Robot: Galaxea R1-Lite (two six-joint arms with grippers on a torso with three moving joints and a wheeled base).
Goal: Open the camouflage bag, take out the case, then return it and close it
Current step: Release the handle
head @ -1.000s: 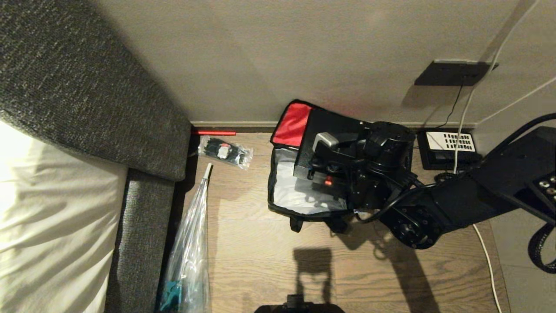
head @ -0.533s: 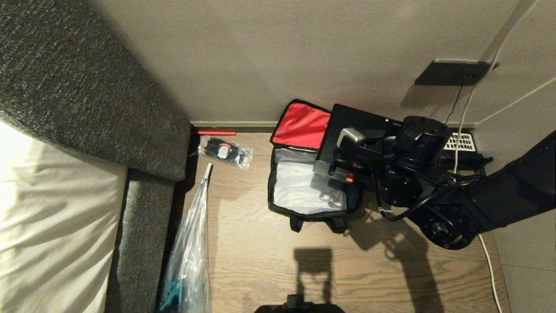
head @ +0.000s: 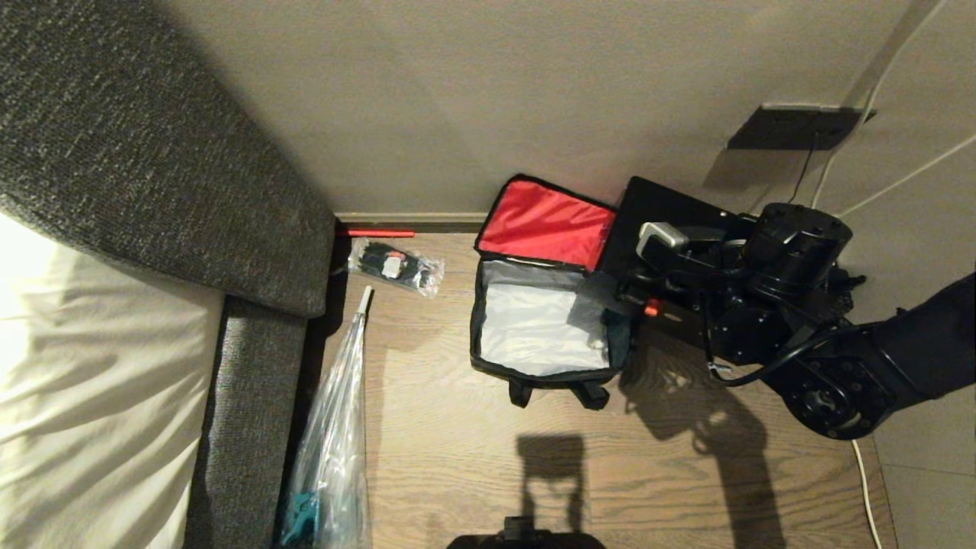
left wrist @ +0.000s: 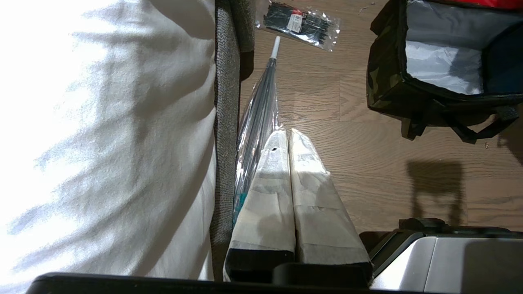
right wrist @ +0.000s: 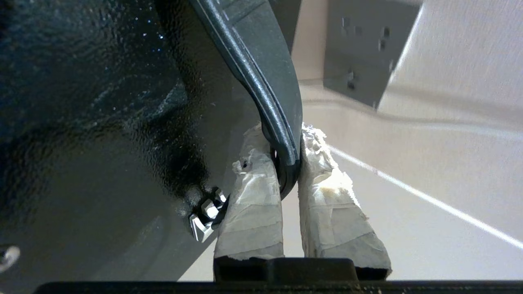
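case (head: 659, 210), glossy, stiff and likely slippery, is held clear of the open camouflage bag (head: 534, 366), to its right; it is best carried by its handle (right wrist: 261, 81), on which the right gripper (right wrist: 286, 163) is clamped. left gripper (left wrist: 289, 141) is parked, jaws together.

A bedroom, perhaps of a hotel, is suggested by white bedding (head: 84, 396) and a grey upholstered headboard (head: 152, 175) at the left, a wooden floor (head: 457, 457), and a wall socket (head: 793, 126) at the upper right.
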